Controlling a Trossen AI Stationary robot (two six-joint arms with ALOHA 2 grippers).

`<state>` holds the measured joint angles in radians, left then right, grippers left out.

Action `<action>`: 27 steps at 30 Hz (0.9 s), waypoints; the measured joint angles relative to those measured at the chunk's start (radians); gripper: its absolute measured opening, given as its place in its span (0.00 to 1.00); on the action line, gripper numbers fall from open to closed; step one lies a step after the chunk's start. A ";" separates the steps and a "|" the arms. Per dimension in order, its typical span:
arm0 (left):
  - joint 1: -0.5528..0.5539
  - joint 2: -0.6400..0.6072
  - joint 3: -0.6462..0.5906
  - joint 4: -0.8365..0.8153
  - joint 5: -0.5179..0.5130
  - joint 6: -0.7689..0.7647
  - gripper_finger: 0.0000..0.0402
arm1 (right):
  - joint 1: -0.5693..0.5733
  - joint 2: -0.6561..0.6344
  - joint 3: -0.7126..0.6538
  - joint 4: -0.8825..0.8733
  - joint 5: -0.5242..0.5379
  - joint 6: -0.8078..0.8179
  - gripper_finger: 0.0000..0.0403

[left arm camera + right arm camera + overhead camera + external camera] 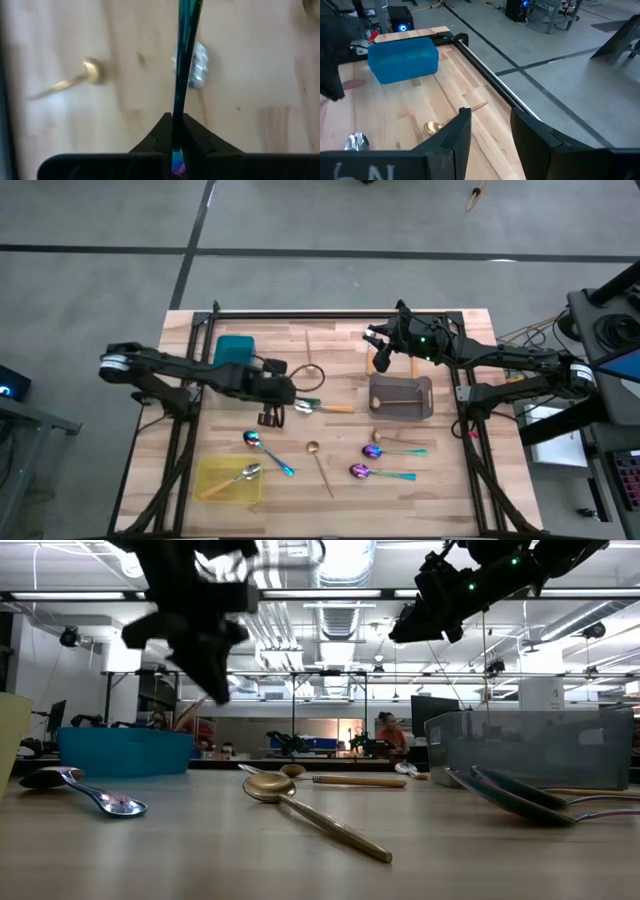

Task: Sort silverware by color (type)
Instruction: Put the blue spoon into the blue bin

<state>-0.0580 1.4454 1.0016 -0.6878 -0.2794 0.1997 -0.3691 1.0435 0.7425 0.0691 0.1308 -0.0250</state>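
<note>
The left gripper (177,131), just beside the teal tray (235,350), pinches a teal-handled spoon (184,65) and should carry it level over that tray, while the right gripper (490,132) waits open above the grey tray (425,400).

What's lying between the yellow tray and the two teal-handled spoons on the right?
In the high view, between the yellow tray and the teal-handled spoons, one gold spoon lies on the wood, plus an iridescent spoon nearer the tray.

- Light wooden plank tabletop (440,500) on a grey floor.
- Teal rectangular plastic tray (235,349), far left.
- Yellow rectangular plastic tray (215,470), near left.
- Grey rectangular plastic tray (422,405), right of centre.
- A person in red (388,730) sits in the room beyond.
</note>
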 joint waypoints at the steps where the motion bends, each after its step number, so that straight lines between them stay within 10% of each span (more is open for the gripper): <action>1: 0.000 -0.024 -0.001 0.011 -0.014 0.002 0.00 | 0.000 0.000 0.000 0.005 0.000 0.000 0.32; 8: 0.000 -0.168 -0.010 0.266 -0.020 0.118 0.00 | 0.002 0.060 0.000 0.124 -0.151 0.007 0.32; 17: 0.009 -0.189 -0.026 0.622 0.243 0.275 0.00 | 0.003 0.254 0.000 0.490 -0.607 0.064 0.32; 27: 0.057 -0.208 -0.184 0.930 0.423 0.315 0.00 | 0.002 0.455 0.011 0.680 -0.747 0.318 0.46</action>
<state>-0.0012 1.2371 0.8172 0.2419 0.1435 0.5148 -0.3672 1.4987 0.7535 0.7489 -0.6165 0.2934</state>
